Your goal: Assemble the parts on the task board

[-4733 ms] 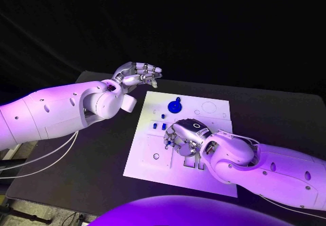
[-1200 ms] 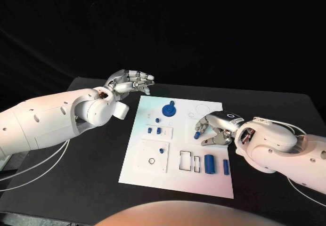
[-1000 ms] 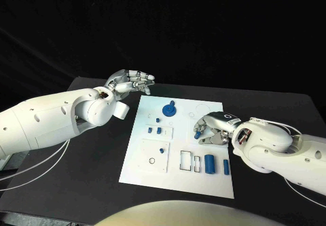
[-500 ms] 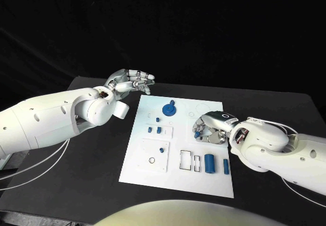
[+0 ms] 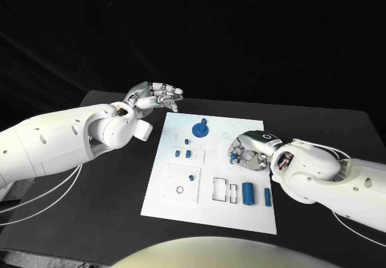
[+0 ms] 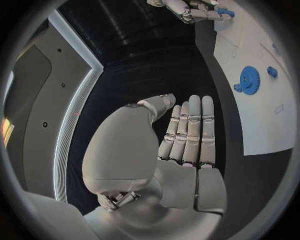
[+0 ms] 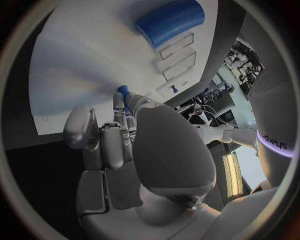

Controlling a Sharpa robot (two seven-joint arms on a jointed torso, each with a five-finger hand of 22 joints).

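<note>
the right hand (image 5: 249, 152) pinches a small blue part (image 5: 235, 159) at its fingertips just over the task board (image 5: 181, 206), while the left hand (image 5: 154, 96) hovers spread and empty, well apart beyond the far corner.

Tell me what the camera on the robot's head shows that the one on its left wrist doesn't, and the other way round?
Head view alone: the whole task board, with its frames, a blue cylinder and a thin blue bar near the robot, plus both white arms.

Left wrist view alone: the inside of the left hand, palm bare, fingers straight and side by side, holding nothing.

Both: the blue gear on the board, and the right hand pinching a small blue piece.
</note>
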